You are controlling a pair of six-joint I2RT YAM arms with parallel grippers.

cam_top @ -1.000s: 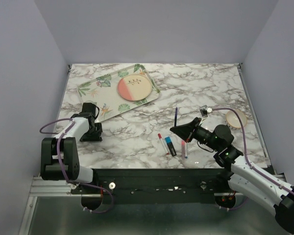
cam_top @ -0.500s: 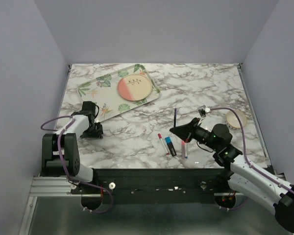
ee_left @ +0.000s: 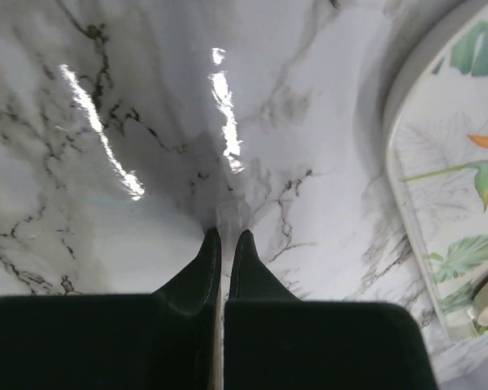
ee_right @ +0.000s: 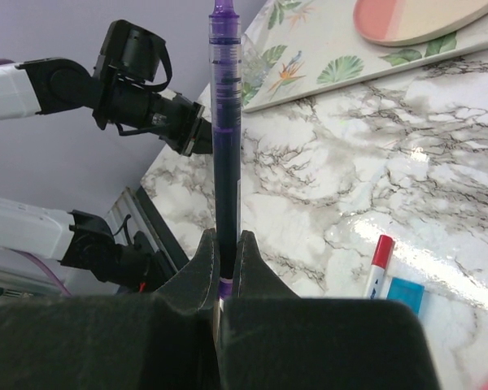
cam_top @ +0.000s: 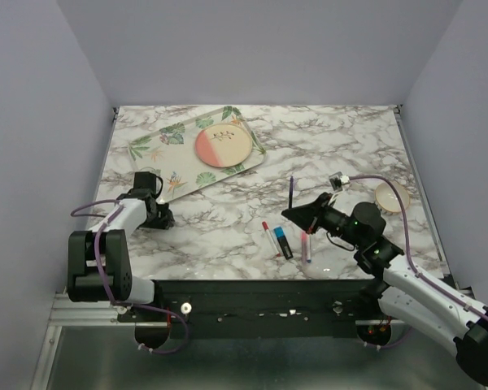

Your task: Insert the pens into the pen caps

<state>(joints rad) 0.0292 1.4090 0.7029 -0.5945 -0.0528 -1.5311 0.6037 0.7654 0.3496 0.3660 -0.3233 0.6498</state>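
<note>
Clamping the thin dark navy pen (ee_right: 226,146) upright in the right gripper (ee_right: 226,244), above the marble table (cam_top: 228,207). Lying flat on the marble just beside it: white red-tipped pen (cam_top: 270,237), dark marker (cam_top: 285,244) with a blue end, pink-and-white pen (cam_top: 306,245). Pressed together, tips down at the marble beside the floral tray (cam_top: 175,183): left gripper (ee_left: 225,240), a small clear pen cap held between them. Resting on the tray, a pink-and-cream plate (cam_top: 224,146). Small bowl (cam_top: 391,196) at far right, inside too small to tell.
</note>
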